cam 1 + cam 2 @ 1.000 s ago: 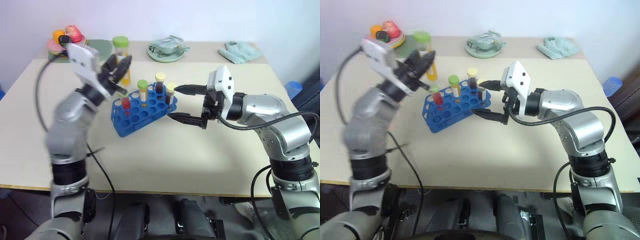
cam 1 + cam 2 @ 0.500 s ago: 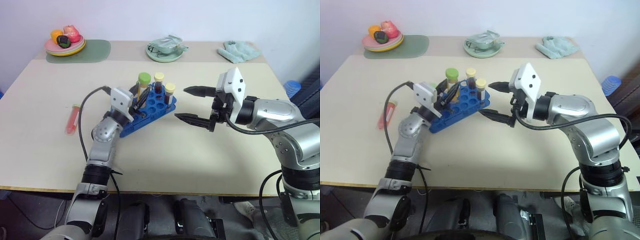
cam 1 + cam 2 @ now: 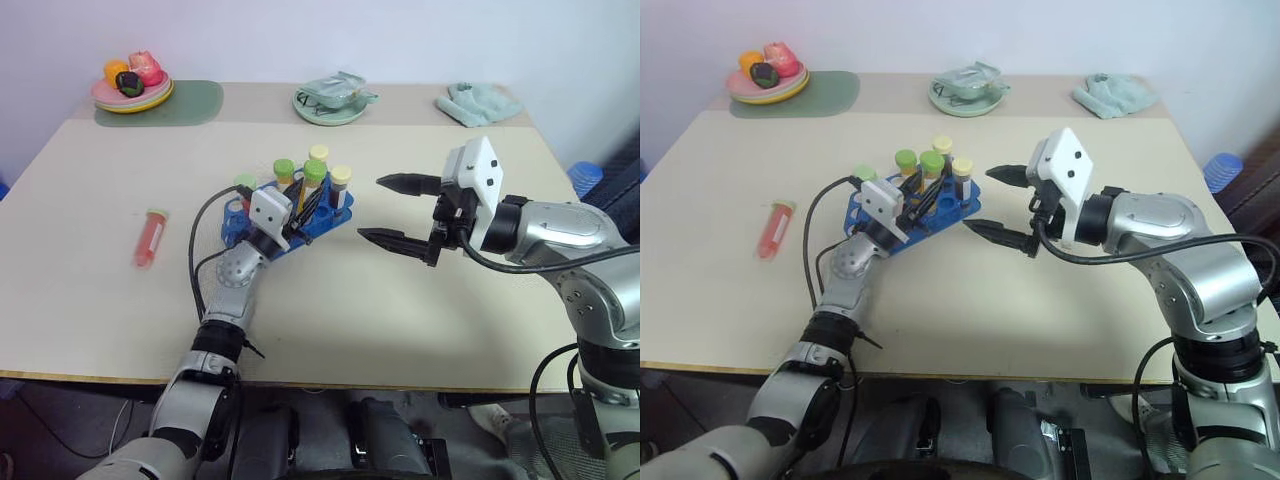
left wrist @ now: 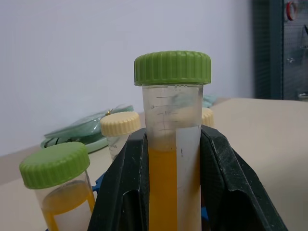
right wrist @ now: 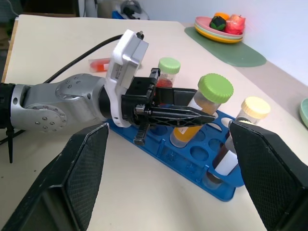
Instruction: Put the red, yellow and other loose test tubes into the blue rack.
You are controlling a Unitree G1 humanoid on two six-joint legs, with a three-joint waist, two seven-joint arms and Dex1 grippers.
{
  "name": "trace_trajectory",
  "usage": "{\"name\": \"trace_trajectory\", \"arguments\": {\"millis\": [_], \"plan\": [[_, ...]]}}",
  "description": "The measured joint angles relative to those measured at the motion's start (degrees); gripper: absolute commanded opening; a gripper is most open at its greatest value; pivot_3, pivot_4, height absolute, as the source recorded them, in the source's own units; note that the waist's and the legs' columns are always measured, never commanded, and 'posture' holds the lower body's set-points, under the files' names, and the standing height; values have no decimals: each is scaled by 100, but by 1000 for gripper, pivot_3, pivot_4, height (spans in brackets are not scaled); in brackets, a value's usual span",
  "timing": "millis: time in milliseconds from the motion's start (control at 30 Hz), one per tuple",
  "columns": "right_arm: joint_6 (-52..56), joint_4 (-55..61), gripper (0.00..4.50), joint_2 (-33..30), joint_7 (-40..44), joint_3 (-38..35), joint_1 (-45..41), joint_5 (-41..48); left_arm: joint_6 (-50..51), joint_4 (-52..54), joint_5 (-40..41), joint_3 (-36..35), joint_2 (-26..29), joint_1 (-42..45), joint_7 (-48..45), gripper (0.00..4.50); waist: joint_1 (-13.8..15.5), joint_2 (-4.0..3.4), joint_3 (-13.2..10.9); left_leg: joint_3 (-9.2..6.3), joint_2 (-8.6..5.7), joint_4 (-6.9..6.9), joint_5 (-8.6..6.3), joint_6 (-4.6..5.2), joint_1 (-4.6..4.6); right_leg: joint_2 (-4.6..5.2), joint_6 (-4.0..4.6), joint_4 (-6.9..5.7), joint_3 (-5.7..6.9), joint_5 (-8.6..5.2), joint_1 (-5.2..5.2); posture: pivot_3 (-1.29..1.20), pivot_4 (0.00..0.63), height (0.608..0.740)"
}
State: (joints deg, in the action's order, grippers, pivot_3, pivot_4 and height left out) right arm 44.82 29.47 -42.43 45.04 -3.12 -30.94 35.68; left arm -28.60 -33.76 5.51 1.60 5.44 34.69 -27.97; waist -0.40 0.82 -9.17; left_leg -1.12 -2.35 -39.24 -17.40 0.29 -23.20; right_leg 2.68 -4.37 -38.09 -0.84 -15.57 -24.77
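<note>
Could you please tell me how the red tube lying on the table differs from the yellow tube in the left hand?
The red tube lies flat and loose on the table; the yellow tube stands upright over the blue rack, clamped by the left hand. The red tube holds red liquid, the yellow tube orange-yellow. Both are clear, capped tubes.

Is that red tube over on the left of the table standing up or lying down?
Lying down. The red tube rests flat on the table, cap pointing away from the robot, well apart from the blue rack.
</note>
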Motion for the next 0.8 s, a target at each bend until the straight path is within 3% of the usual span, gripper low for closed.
{"name": "trace_trajectory", "arguments": {"millis": [200,700,800], "plan": [[56,75,4088,-40,-76,-8,23,76,74,-138,164,-75,-66,40,-96,807,-6,-2,2,0,0,1,-5,7,47,0,0,1,-1,0,45,0,150,740],[66,124,4088,-78,-205,-26,56,167,448,60,525,-77,16,-278,-785,807,-22,-7,6,0,2,10,-7,11,45,0,0,11,-1,-1,42,0,150,740],[65,124,4088,-76,-224,-26,56,167,422,-32,533,-114,12,-235,-809,2191,-17,-7,6,0,2,10,-7,11,45,0,0,12,-1,-1,42,0,150,740]]}}
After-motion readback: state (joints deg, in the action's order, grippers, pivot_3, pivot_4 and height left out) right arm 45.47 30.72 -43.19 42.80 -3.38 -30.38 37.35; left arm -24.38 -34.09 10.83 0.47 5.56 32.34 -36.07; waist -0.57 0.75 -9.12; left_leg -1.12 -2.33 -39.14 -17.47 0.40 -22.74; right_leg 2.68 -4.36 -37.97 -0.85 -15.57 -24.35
